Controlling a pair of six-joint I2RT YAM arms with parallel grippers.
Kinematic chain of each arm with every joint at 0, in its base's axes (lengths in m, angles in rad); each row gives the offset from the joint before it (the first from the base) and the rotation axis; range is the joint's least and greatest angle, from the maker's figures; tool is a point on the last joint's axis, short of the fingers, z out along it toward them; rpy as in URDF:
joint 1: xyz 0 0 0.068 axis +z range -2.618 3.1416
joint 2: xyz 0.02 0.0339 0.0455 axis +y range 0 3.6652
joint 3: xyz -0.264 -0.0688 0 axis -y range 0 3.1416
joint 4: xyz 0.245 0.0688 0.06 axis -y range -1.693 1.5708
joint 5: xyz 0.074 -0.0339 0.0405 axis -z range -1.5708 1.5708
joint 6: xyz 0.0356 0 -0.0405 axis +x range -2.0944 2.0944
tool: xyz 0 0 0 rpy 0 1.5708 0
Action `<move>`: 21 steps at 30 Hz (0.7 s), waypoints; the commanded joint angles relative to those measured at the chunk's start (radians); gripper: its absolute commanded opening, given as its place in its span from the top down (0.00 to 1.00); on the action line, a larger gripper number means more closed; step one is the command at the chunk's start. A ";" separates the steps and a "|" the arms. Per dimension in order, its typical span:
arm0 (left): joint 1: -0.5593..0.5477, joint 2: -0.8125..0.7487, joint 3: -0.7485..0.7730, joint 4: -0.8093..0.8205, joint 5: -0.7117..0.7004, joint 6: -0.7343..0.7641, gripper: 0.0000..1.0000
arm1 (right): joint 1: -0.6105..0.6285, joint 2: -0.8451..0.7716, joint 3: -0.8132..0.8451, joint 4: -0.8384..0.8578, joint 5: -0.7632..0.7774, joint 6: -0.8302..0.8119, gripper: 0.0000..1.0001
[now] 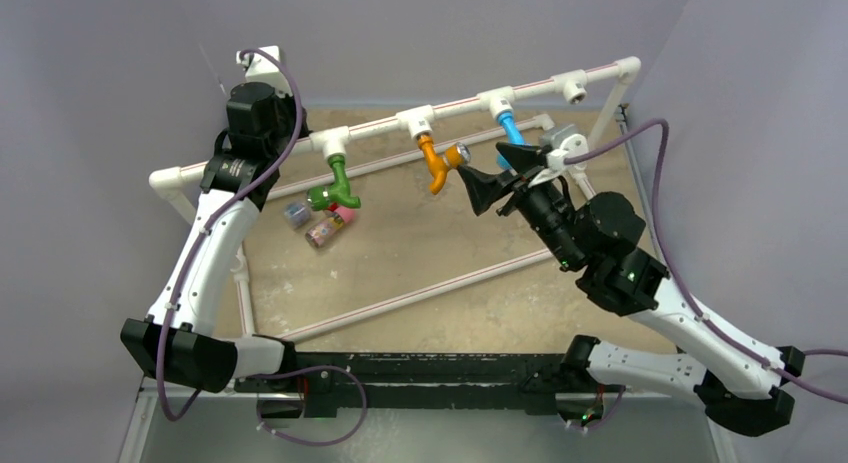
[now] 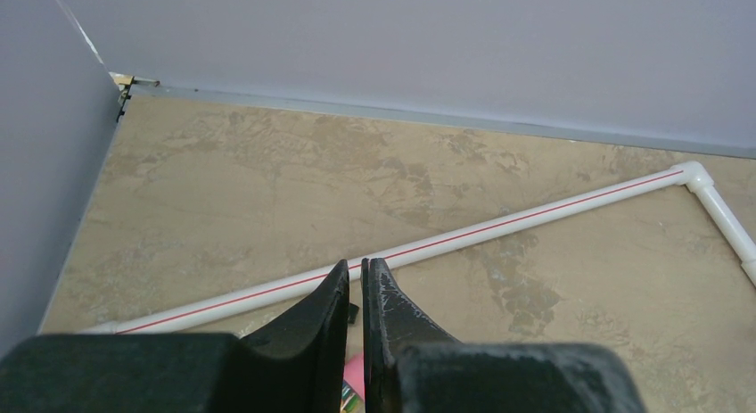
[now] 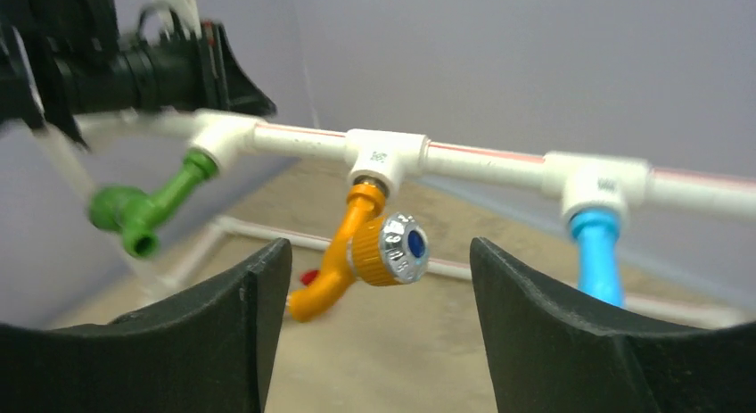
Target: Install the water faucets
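Three water faucets hang from tee sockets on the raised white pipe [image 1: 380, 126]: green [image 1: 335, 188], orange [image 1: 437, 163] and blue [image 1: 510, 133]. In the right wrist view the orange faucet [image 3: 352, 252], with its silver knob, sits just ahead of the gap between my fingers, touching neither. The green faucet [image 3: 143, 212] is to its left and the blue one [image 3: 595, 252] to its right. My right gripper [image 1: 497, 175] [image 3: 379, 245] is open and holds nothing. My left gripper [image 2: 354, 275] is shut and empty, up by the pipe's left end, left of the green faucet's tee.
A fourth tee [image 1: 572, 83] at the pipe's right end has no faucet in it. Small pink and grey items [image 1: 322, 223] lie on the tan table under the green faucet. The frame's lower pipes [image 1: 420, 293] cross the table. Grey walls close in on three sides.
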 commanded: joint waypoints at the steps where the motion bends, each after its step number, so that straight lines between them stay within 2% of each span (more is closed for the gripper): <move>1: -0.030 -0.011 -0.037 -0.172 0.083 0.012 0.91 | -0.003 0.053 0.091 -0.159 -0.128 -0.515 0.29; 4: -0.030 -0.006 -0.034 -0.174 0.082 0.012 0.91 | -0.003 0.076 0.097 -0.213 -0.153 -0.762 0.30; 11: -0.035 0.001 -0.035 -0.175 0.077 0.016 0.91 | 0.006 0.062 0.037 -0.143 -0.133 -1.261 0.26; 17: -0.038 0.010 -0.031 -0.176 0.070 0.019 0.91 | 0.060 0.054 -0.042 -0.051 -0.053 -1.570 0.24; 21: -0.038 0.012 -0.029 -0.179 0.065 0.019 0.91 | 0.111 0.079 -0.059 0.005 -0.018 -1.673 0.25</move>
